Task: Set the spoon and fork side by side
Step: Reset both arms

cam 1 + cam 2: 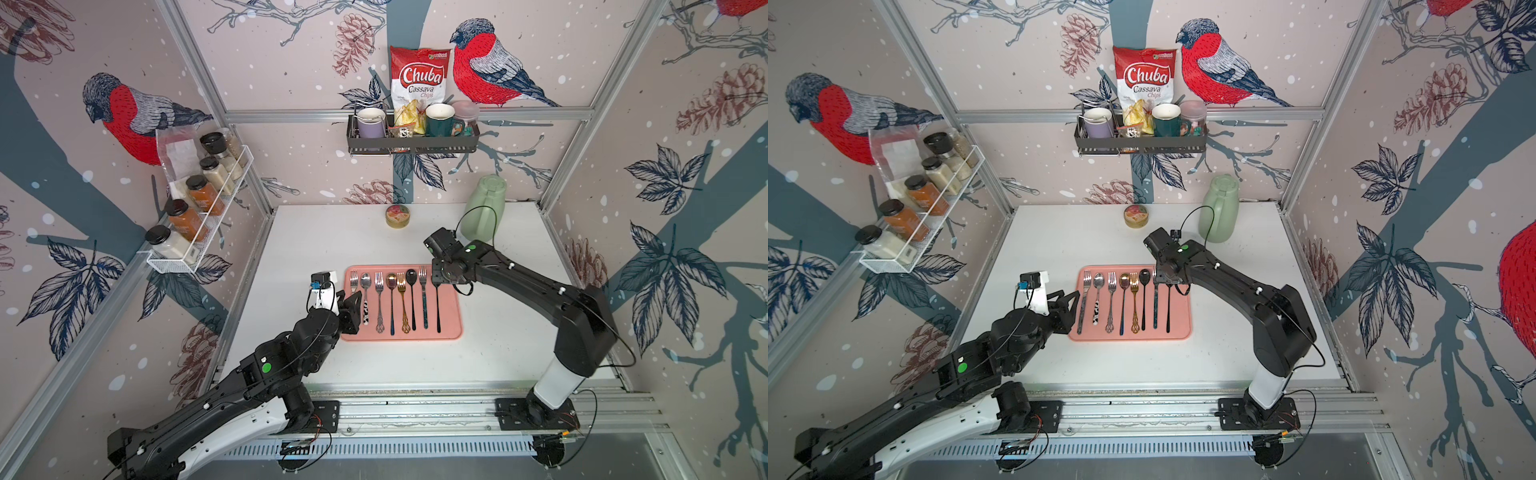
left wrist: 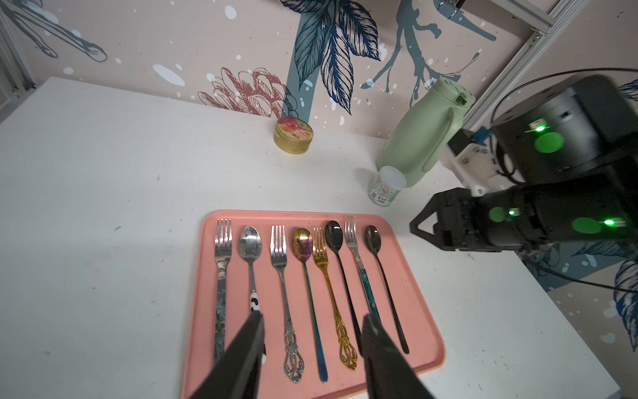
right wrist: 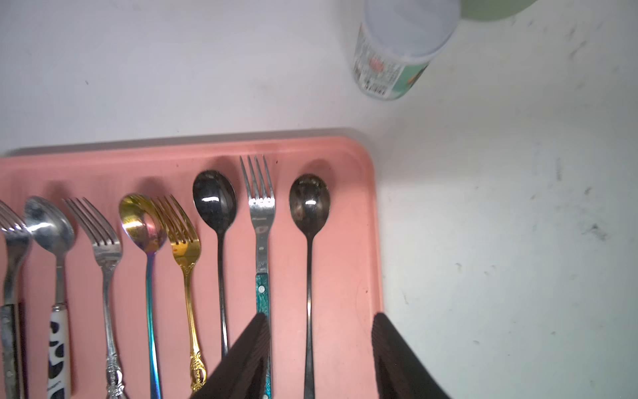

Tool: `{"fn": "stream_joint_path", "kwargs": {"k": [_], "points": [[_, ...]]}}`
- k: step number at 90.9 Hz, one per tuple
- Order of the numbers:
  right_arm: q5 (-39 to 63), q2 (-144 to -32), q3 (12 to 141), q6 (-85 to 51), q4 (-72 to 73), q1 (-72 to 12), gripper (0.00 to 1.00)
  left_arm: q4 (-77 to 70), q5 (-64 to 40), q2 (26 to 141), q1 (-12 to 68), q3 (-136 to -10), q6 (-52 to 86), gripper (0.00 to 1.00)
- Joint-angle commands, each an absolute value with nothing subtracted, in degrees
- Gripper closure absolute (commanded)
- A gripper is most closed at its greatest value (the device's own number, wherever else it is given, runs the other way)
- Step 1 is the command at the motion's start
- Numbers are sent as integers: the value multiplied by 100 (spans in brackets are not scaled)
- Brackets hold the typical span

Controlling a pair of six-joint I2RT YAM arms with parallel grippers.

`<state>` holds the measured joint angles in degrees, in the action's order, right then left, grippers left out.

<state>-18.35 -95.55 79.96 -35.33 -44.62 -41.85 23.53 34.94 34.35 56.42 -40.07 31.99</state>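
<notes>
Both spread, empty: my left pincer (image 2: pixel 313 316); my right pincer (image 3: pixel 320 316) astride the end spoon (image 3: pixel 309 203), beside its fork (image 3: pixel 261 207). Release seems complete; retract next.

Cutlery row on a tray (image 1: pixel 451 316), middle of the counter (image 1: pixel 311 241)
Side by side, forks (image 1: pixel 379 282) and spoons (image 1: pixel 365 281) alternate, handles toward the robot — behind the tray a tin (image 1: pixel 397 216), right of it a jug (image 1: pixel 484 208), a jar (image 2: pixel 386 186) just before it.

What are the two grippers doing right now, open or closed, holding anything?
Left gripper: jaws open, holding nothing.
Right gripper: jaws open, holding nothing.
</notes>
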Motion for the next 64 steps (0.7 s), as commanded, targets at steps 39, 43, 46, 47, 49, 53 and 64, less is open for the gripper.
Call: {"fn": "stream_joint_path", "kwargs": {"k": [39, 43, 46, 47, 49, 53, 64], "points": [[-1734, -5999, 4616, -1467, -1481, -1950, 15, -469, 3266, 4856, 2792, -3209, 1478, 10], [-1666, -5935, 4358, -1389, -1154, -1726, 9, -981, 3453, 5016, 2590, -2963, 1265, 9], [-1543, -5920, 4188, -1234, -924, -1542, 2, -1345, 3524, 5143, 2417, -2753, 1125, 8], [-1501, -5926, 4133, -1184, -849, -1487, 2, -1433, 3529, 5186, 2351, -2686, 1107, 8], [-1485, -5942, 4000, -1041, -669, -1394, 1, -1611, 3517, 5247, 2220, -2579, 1052, 7], [-1559, -5979, 3800, -879, -327, -1260, 1, -1907, 3500, 5349, 1951, -2378, 941, 7], [-1775, -6186, 3242, -611, 695, -829, 1, -3199, 3346, 5840, 1120, -1670, 665, 5]]}}
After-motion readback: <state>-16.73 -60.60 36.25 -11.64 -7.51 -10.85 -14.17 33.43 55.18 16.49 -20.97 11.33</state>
